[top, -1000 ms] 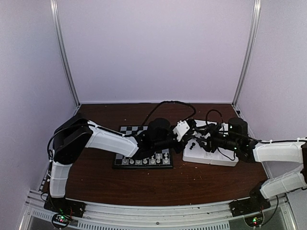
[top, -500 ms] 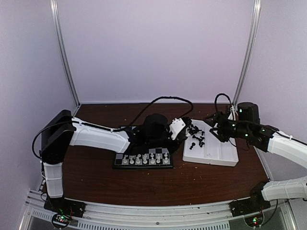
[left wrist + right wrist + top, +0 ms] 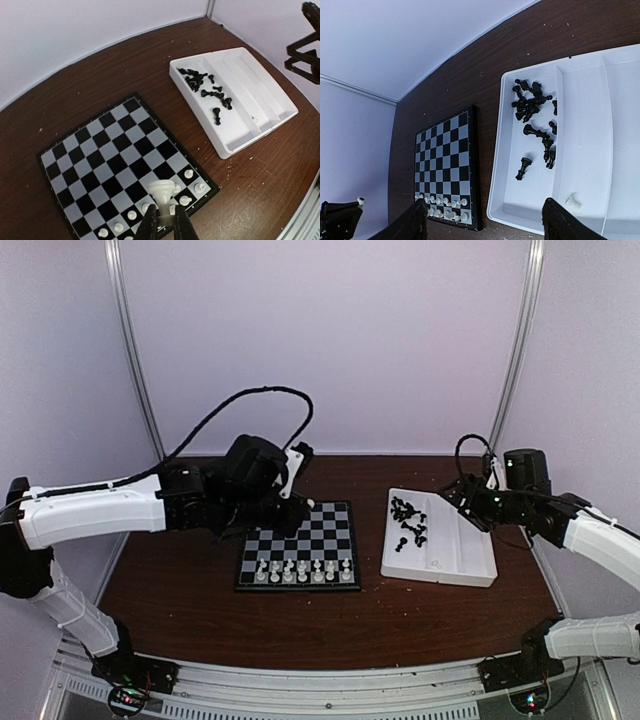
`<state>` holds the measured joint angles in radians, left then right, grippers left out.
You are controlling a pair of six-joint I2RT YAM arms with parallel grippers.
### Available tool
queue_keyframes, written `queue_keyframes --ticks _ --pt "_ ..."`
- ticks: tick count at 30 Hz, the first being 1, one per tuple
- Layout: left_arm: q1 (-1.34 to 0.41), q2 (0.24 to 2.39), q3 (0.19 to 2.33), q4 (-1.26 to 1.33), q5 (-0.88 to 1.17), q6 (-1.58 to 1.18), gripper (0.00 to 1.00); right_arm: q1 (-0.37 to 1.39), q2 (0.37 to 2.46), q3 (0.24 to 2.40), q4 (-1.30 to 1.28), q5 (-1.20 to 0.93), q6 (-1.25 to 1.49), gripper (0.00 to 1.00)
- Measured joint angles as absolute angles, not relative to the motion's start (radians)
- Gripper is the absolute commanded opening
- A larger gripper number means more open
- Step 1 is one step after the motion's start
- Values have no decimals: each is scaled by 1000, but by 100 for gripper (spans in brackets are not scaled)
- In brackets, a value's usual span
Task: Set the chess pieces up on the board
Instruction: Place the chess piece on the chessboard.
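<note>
The board lies mid-table, with white chess pieces along its two near rows. My left gripper hangs high over the board, shut on one white piece, which it grips by the stem. In the left wrist view the gripper sits above the white rows. Several black pieces lie in the left compartment of the white tray. My right gripper hovers open and empty over the tray's far edge, and in the right wrist view its fingers are wide apart.
One small white piece lies in the tray's second compartment near the front wall. The board and tray rim sit close side by side. Pale walls and metal posts close in the table's back and sides.
My left arm has swung from the tray's left edge up and back to the left, and now holds the white piece over the board. My right arm has lifted off the tray and drawn back to the right.
</note>
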<state>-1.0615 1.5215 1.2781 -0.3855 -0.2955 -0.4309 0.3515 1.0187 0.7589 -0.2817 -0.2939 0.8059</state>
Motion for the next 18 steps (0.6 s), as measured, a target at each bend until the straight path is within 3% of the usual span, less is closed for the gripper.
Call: queue_keyframes --ticks 10,18 --pt "-904 1452 1251 -841 -211 -825 0 313 1066 759 -282 -325 765 77" --pt "-819 1462 1216 -995 -103 -900 0 299 1093 759 -281 -345 763 77"
